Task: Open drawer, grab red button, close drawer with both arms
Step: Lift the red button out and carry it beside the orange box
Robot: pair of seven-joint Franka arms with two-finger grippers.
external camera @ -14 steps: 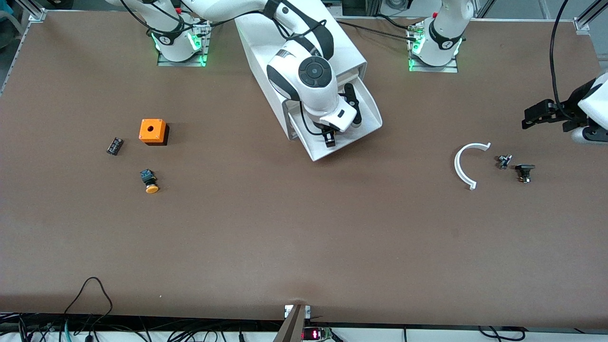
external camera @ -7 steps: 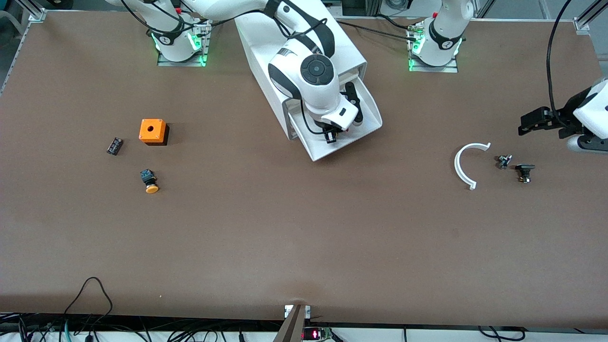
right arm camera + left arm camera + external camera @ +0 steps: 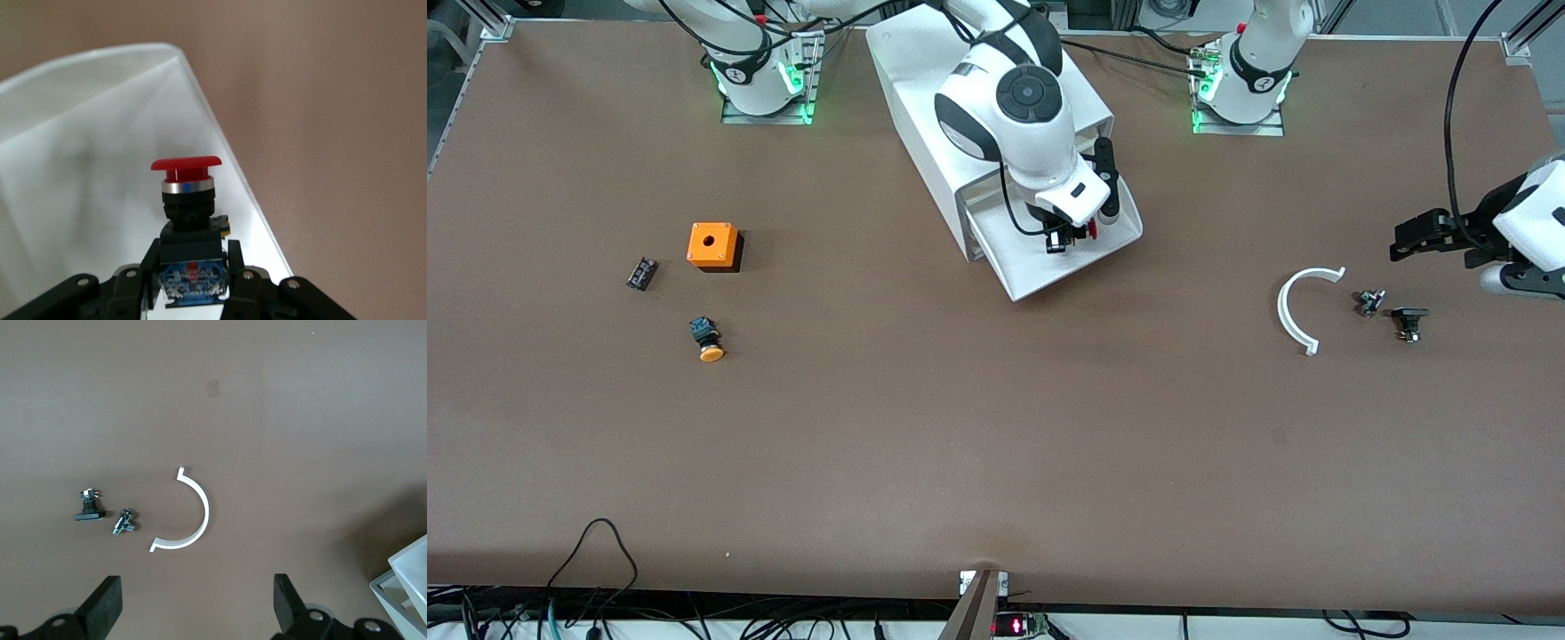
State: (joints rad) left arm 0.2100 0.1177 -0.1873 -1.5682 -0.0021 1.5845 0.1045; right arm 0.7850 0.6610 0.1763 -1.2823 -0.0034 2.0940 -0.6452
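Note:
The drawer [image 3: 1024, 269] stands pulled out of the white cabinet [image 3: 925, 80], which lies between the two arm bases. My right gripper [image 3: 1060, 238] is over the open drawer and is shut on the button's black-and-blue body. In the right wrist view the button [image 3: 185, 165] sticks out past the gripper [image 3: 191, 267] with its red cap clear of the white drawer floor [image 3: 80, 140]. The red cap also shows in the front view [image 3: 1092, 231]. My left gripper [image 3: 1405, 240] is open and empty over the table at the left arm's end. Its fingers [image 3: 101, 605] stand wide apart.
A white arc piece [image 3: 1303, 307] and two small metal parts [image 3: 1371, 302] [image 3: 1408, 322] lie below the left gripper. An orange cube with a hole [image 3: 712, 244], an orange-yellow-capped button [image 3: 708, 340] and a small black part [image 3: 641, 273] lie toward the right arm's end.
My right gripper has risen from the drawer floor with the red button in it and shifted toward the cabinet. My left gripper has drifted slightly toward the arc piece.

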